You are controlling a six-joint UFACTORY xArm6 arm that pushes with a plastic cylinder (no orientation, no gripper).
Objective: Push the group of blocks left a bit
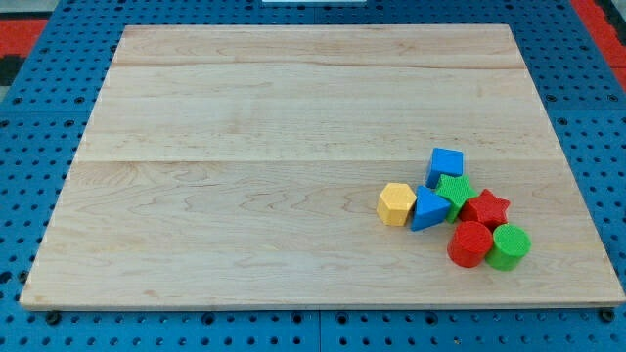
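Several blocks sit bunched together on the wooden board [293,147] at the view's lower right. A blue cube [446,163] is at the top of the group. Below it is a green star [454,190]. A blue triangular block [427,208] touches a yellow hexagonal block [396,204] on the group's left side. A red star [485,208] lies to the right. A red cylinder [470,244] and a green cylinder [509,246] stand side by side at the bottom. My tip and the rod do not show in this view.
The board lies on a blue pegboard surface [39,147] that surrounds it. Red areas show at the view's top corners [20,24].
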